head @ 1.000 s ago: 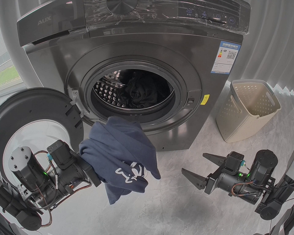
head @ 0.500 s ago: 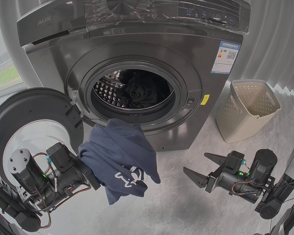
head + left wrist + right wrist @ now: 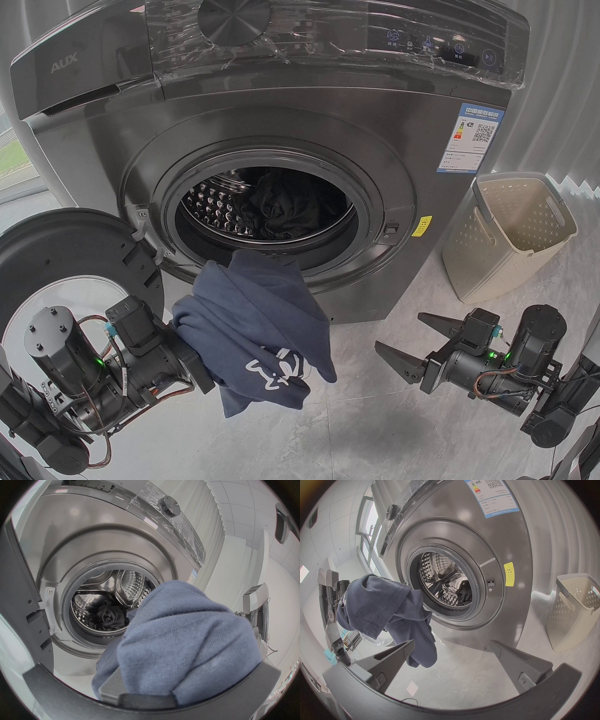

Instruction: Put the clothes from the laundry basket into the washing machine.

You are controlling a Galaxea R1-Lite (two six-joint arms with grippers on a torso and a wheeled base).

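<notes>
Floor (image 3: 375, 431) is laid in grey marbled tiles; a pale pleated curtain (image 3: 556, 94) is hung at right; a window (image 3: 12, 162) is seen at left.

Grey tiled floor (image 3: 387, 431); pale pleated curtain (image 3: 556, 94) behind, right; window (image 3: 11, 161) far left.

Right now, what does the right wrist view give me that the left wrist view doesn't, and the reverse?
Right wrist, not left wrist: the laundry basket on the floor beside the washing machine, the yellow sticker on its front, and the open right gripper, holding nothing.
Left wrist, not right wrist: the door hinge at the rim of the opening.
Both: the open drum, a dark garment lying inside it, and the navy garment hanging just outside the opening.
</notes>
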